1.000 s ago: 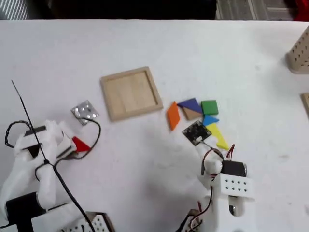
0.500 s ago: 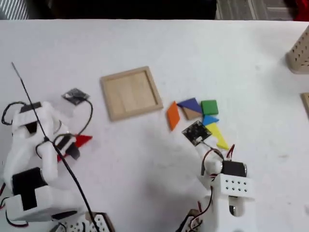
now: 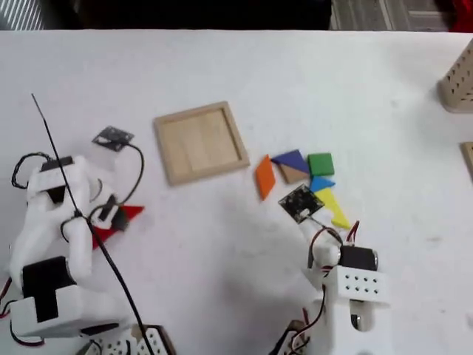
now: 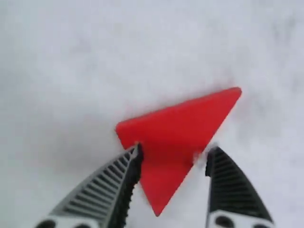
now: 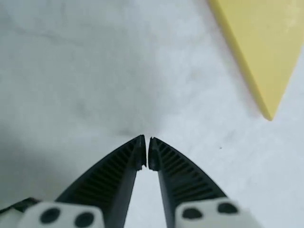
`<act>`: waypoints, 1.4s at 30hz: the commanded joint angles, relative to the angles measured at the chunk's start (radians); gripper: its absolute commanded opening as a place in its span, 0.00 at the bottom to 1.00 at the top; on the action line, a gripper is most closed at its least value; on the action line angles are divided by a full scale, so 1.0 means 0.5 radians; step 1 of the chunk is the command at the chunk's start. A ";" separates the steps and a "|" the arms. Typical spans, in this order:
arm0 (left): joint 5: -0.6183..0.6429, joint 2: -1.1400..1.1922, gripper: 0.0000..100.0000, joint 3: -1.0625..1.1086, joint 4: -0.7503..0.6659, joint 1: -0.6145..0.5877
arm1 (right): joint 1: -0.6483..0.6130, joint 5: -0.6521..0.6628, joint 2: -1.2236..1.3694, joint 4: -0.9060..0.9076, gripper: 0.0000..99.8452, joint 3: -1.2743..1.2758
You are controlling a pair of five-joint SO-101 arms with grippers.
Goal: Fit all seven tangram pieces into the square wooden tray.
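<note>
The right gripper [image 5: 146,153] sat nearer than the tray [image 3: 201,142] and to its right. It was pinched together on nothing, just short of the yellow triangle's [image 5: 261,42] tip. The left gripper [image 4: 173,154], nearer than the tray and to its left, was part-closed on the red triangle [image 4: 175,128], a finger against each edge. An orange piece [image 3: 264,176], blue triangle [image 3: 292,159], brown triangle [image 3: 294,174], green square [image 3: 320,163] and light-blue triangle [image 3: 321,183] clustered just right of the tray.

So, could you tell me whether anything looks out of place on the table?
The red triangular piece lies alone at the left pincer, across the square wooden tray from the other coloured pieces clustered together.
</note>
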 commanded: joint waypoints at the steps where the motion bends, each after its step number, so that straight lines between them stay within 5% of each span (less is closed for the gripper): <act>1: 0.077 -0.002 0.23 -0.058 -0.083 0.029 | -0.017 0.018 -0.011 0.011 0.02 -0.006; 10: 0.144 0.002 0.23 0.068 -0.270 -0.005 | -0.017 0.021 -0.011 0.011 0.02 -0.006; 18: -0.098 0.216 0.23 -0.040 -0.405 -0.272 | -0.017 0.021 -0.008 0.014 0.02 -0.006; 30: -0.393 0.548 0.18 -0.206 -0.365 -0.358 | -0.017 0.021 -0.008 0.014 0.02 -0.006; 42: -0.381 0.535 0.17 0.046 -0.924 -0.505 | -0.017 0.021 -0.008 0.014 0.02 -0.006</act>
